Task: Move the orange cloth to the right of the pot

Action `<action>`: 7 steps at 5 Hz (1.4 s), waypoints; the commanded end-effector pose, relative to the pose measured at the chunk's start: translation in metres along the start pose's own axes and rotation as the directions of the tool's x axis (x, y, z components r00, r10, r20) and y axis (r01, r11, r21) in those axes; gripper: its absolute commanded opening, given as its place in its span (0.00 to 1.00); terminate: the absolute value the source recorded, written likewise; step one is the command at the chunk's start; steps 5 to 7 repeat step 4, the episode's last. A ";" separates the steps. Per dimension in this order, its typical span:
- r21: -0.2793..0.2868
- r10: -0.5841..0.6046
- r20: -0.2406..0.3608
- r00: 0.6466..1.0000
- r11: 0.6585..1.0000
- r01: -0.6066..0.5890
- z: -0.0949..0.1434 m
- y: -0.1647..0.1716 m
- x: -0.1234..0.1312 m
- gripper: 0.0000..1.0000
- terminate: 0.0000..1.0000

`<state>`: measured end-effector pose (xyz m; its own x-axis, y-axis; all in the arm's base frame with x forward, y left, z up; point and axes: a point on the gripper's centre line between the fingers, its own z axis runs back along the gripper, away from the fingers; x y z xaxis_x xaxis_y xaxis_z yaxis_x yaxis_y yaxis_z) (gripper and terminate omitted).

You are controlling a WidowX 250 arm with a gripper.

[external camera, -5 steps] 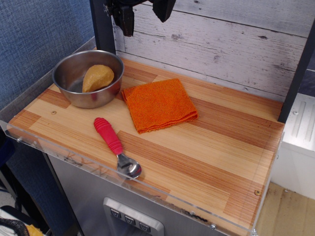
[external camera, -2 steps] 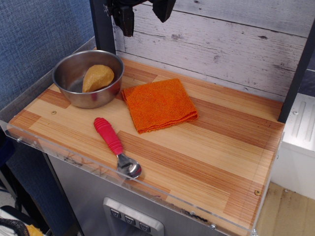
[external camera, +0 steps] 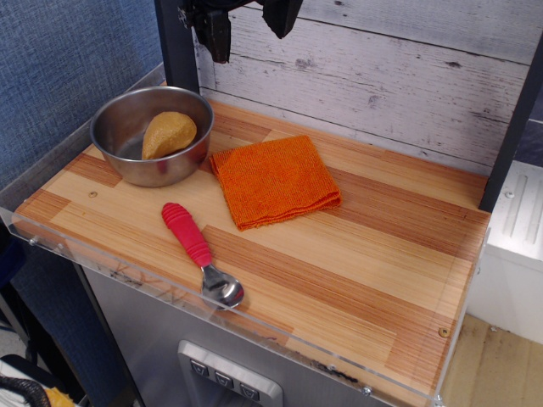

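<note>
The orange cloth [external camera: 274, 180] lies folded and flat on the wooden table, just right of the pot and touching its side. The pot [external camera: 152, 136] is a shiny steel bowl at the back left, with a tan lumpy food item [external camera: 168, 133] inside. My gripper [external camera: 246, 24] hangs high at the top edge of the view, above and behind the pot and cloth. Its two black fingers stand apart and hold nothing. The upper part of the gripper is cut off by the frame.
A spoon with a red handle [external camera: 200, 253] lies near the front edge, in front of the cloth. The wooden table [external camera: 382, 280] has a clear plastic rim. A white plank wall [external camera: 407, 76] stands behind. A dark post [external camera: 174, 42] rises at the back left.
</note>
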<state>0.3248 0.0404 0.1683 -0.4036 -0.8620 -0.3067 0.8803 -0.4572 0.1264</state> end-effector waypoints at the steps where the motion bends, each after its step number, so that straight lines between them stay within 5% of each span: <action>1: 0.054 0.012 -0.033 0.999 0.999 -0.010 0.021 -0.001 -0.006 1.00 0.00; 3: 0.054 0.012 -0.033 0.999 0.999 -0.010 0.021 -0.001 -0.006 1.00 0.00; 4: 0.054 0.012 -0.033 0.999 0.999 -0.010 0.021 -0.001 -0.006 1.00 1.00; 7: 0.054 0.012 -0.033 0.999 0.999 -0.010 0.021 -0.001 -0.006 1.00 1.00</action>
